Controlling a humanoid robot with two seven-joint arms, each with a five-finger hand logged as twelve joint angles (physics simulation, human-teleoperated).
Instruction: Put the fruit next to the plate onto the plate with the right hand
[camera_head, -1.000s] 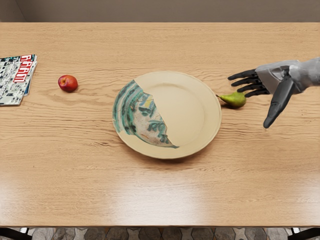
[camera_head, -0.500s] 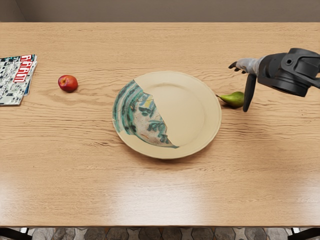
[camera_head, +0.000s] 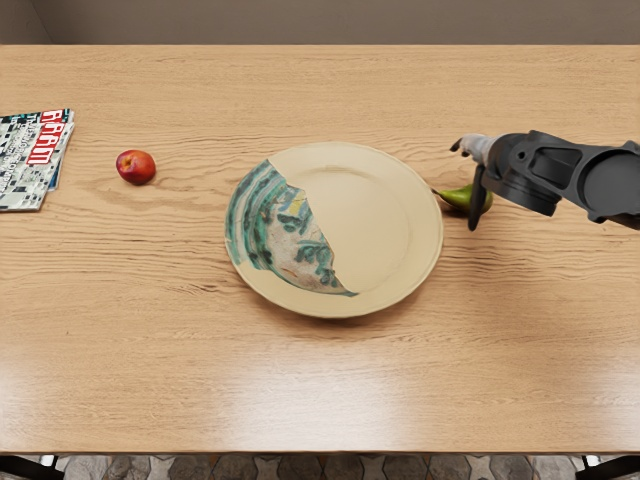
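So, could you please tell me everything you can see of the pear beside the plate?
The pear is small, smooth and yellow-green. It lies on its side on the wooden table, with its thin stem pointing left towards the plate's right rim. It sits just off the rim, not on the plate. The right hand is over its broad end and hides part of it. Whether the hand grips the pear cannot be told.

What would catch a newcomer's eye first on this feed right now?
The big plate in the middle of the table, its left half painted in teal, the rest plain cream. Next, the dark right hand at the green pear, which lies just off the plate's right rim. Far left: a red apple and a magazine.
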